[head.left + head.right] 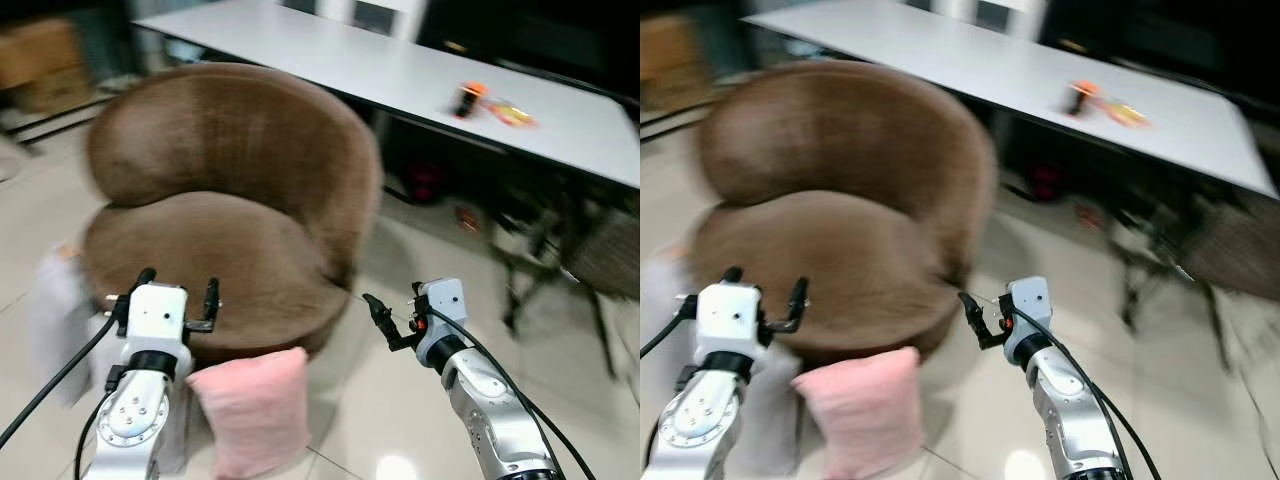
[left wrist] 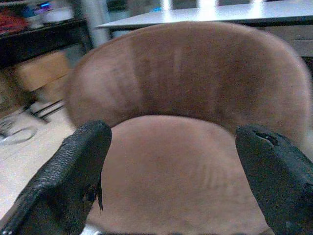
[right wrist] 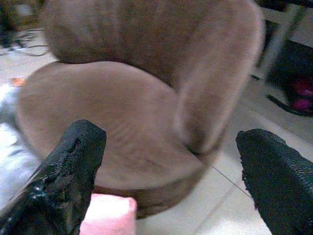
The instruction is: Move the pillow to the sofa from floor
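A pink pillow [image 1: 255,408] stands on the tiled floor, leaning against the front of a round brown sofa chair [image 1: 225,255]. My left gripper [image 1: 178,292] is held up over the chair's front edge, just left of and above the pillow, open and empty. My right gripper [image 1: 395,313] hovers to the right of the chair, above the floor, open and empty too. In the right wrist view a corner of the pink pillow [image 3: 107,214] shows below the chair's seat [image 3: 112,117], and black fingers [image 3: 68,171] frame it.
A long white table [image 1: 420,80] with a small orange item [image 1: 467,98] stands behind the chair. A dark chair frame [image 1: 560,265] is at the right. A pale grey cushion [image 1: 55,320] lies at the chair's left. Open tiled floor [image 1: 400,400] lies between chair and right arm.
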